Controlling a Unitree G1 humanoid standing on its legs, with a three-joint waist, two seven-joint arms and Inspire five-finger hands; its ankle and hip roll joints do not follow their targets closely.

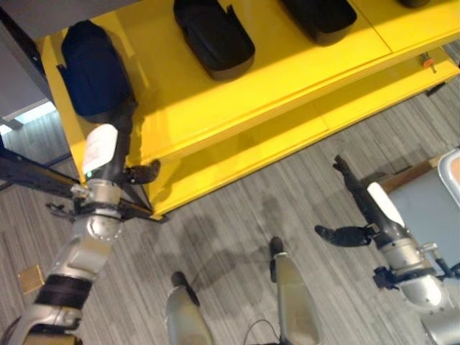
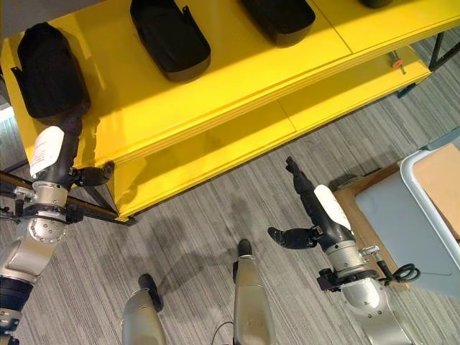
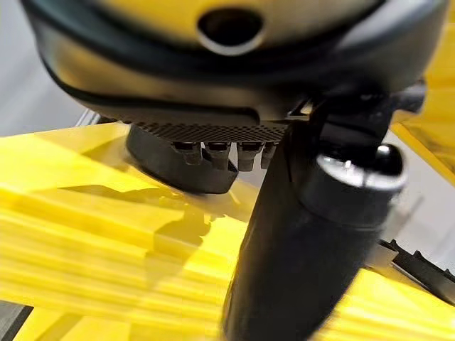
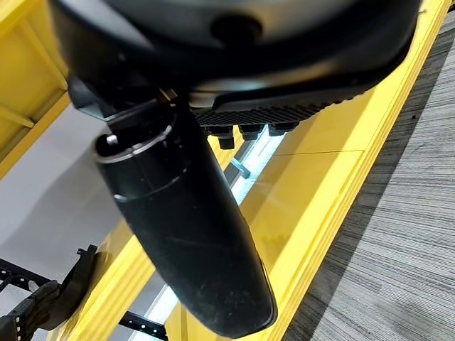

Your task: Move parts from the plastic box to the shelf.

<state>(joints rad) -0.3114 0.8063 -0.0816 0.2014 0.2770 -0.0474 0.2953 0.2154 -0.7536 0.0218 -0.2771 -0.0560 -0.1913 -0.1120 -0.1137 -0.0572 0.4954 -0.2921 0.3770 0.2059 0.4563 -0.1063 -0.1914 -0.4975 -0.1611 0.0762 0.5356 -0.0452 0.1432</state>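
A yellow shelf [image 1: 208, 100] carries four black moulded parts in a row: one at the left end [image 1: 92, 66], two in the middle [image 1: 214, 36], one at the far right, cut off by the picture's edge. My left hand [image 1: 106, 154] reaches up to the left part with straight fingers whose tips meet its near edge, thumb [image 1: 144, 172] sticking out sideways; the left wrist view shows that part [image 3: 178, 169] just past the fingertips. My right hand [image 2: 316, 203] hangs over the floor with fingers straight, thumb spread, holding nothing. The plastic box [image 2: 424, 198] stands at the right edge.
A lower yellow shelf board [image 1: 287, 140] juts out toward me under the top one. A dark metal frame bar [image 1: 36, 180] runs past my left wrist. A brown wooden stand [image 2: 359, 198] holds the box. Grey striped floor [image 1: 237, 230] spreads between shelf and box.
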